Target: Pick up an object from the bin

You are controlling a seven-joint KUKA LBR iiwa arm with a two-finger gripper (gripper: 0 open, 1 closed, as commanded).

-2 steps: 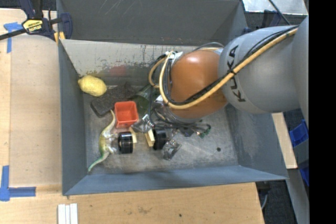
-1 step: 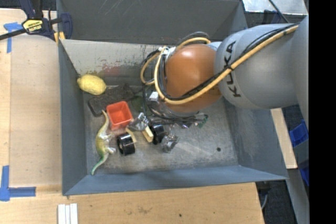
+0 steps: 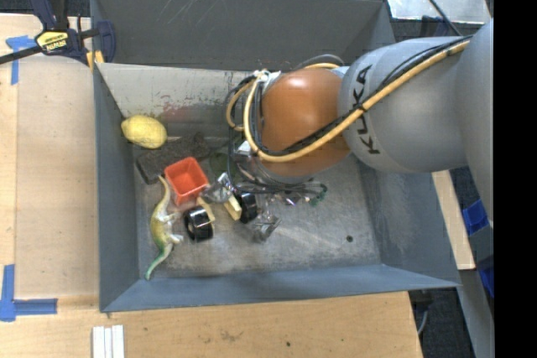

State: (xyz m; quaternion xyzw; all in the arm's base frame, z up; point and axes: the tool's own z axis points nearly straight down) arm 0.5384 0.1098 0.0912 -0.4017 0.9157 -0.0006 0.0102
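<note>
Orange-covered wrist (image 3: 302, 121) hangs above the bin (image 3: 126, 264) — tool (image 3: 254, 215) low at mid-floor, over a small black-and-yellow piece (image 3: 245, 205) beside a black block (image 3: 199, 223) and red cup (image 3: 185, 179); tool's state cannot be told.

Taken from the gripper (image 3: 248, 210) near the middle of the bin (image 3: 252, 38), a cube (image 3: 199, 223) lies just beside it at nine o'clock. A toy lizard (image 3: 162, 232) lies beyond that by the left wall. A small cup (image 3: 185, 179) sits at ten o'clock, and a lemon (image 3: 144, 131) farther out.
</note>
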